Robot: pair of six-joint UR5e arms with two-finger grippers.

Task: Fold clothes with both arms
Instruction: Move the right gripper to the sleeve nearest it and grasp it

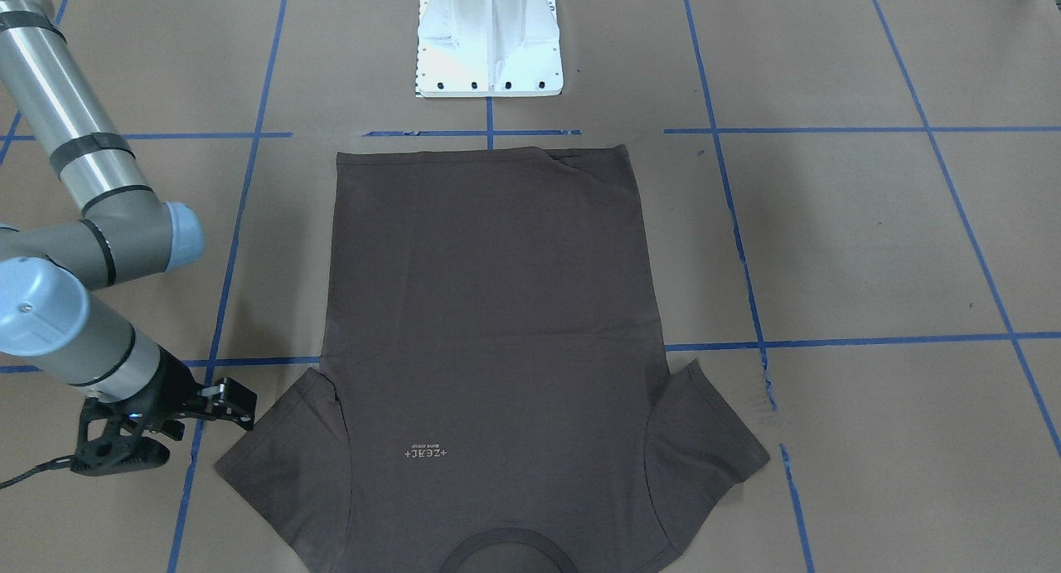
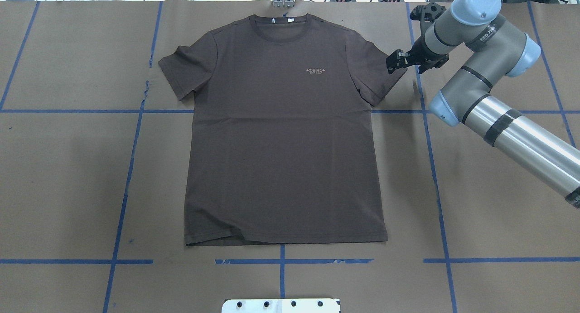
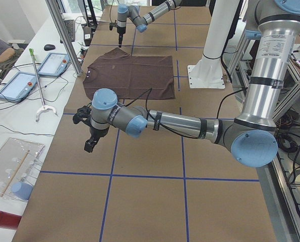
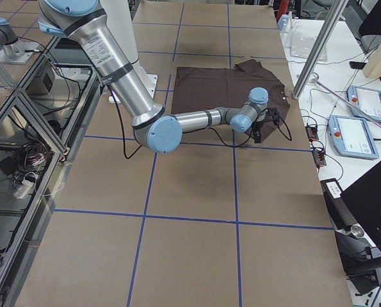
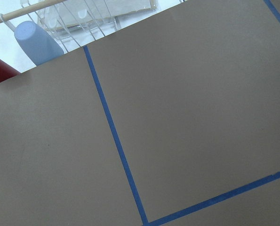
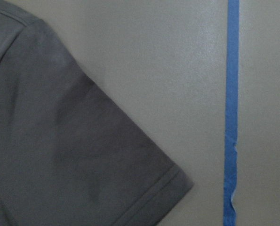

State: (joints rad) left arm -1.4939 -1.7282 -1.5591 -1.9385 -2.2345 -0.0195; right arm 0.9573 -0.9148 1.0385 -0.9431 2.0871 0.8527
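t-shirt (image 2: 285,136) flat, right hand (image 2: 390,64) beside sleeve (image 2: 377,75), left hand (image 3: 88,146) apart; right open, left open or closed, unclear

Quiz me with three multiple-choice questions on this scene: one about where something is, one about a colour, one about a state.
1. Where is the black two-finger right gripper?
A. by a sleeve of the dark brown short-sleeved cotton T-shirt
B. over the collar
C. at the hem

2. What colour are the tape lines on the brown paper-covered table?
A. red
B. blue
C. yellow

3. How does the T-shirt lie?
A. folded in half
B. crumpled in a heap
C. spread flat, front up

Answers:
1 A: the overhead view shows it at the sleeve's end.
2 B: every grid line is blue.
3 C: both sleeves are out and the chest print shows.
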